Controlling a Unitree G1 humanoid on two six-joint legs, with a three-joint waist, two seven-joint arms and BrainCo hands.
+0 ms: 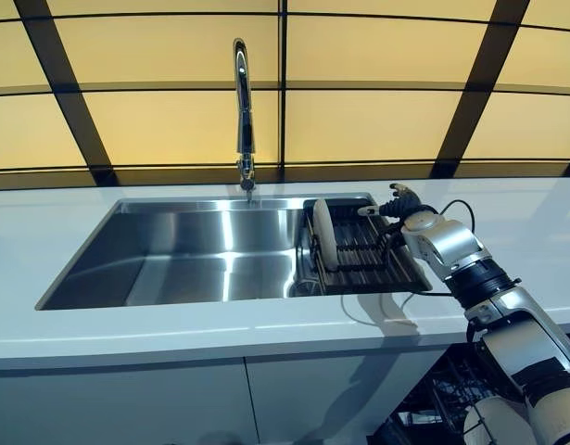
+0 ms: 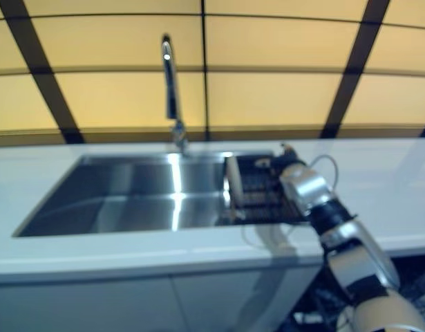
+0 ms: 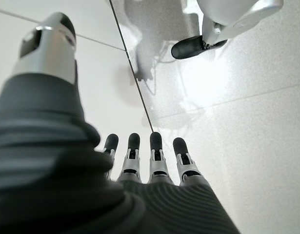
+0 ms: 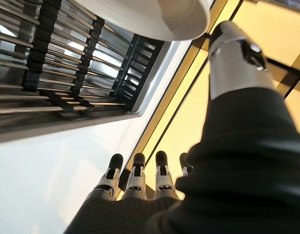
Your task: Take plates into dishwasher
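Observation:
A white plate (image 1: 323, 234) stands on edge at the left end of a dark dish rack (image 1: 368, 246) in the right part of the sink. My right hand (image 1: 396, 202) hovers over the rack's far right corner, to the right of the plate and apart from it. Its fingers (image 4: 136, 171) are straight and hold nothing. In the right wrist view the plate's rim (image 4: 150, 14) shows beyond the thumb, above the rack bars (image 4: 67, 58). My left hand (image 3: 145, 161) shows only in its wrist view, open and empty, hanging over the floor.
A steel sink (image 1: 192, 250) is set into a white counter (image 1: 266, 324), with a tall tap (image 1: 243, 111) behind it. The open dishwasher's dark rack (image 1: 437, 394) shows below the counter at lower right, beside my right arm.

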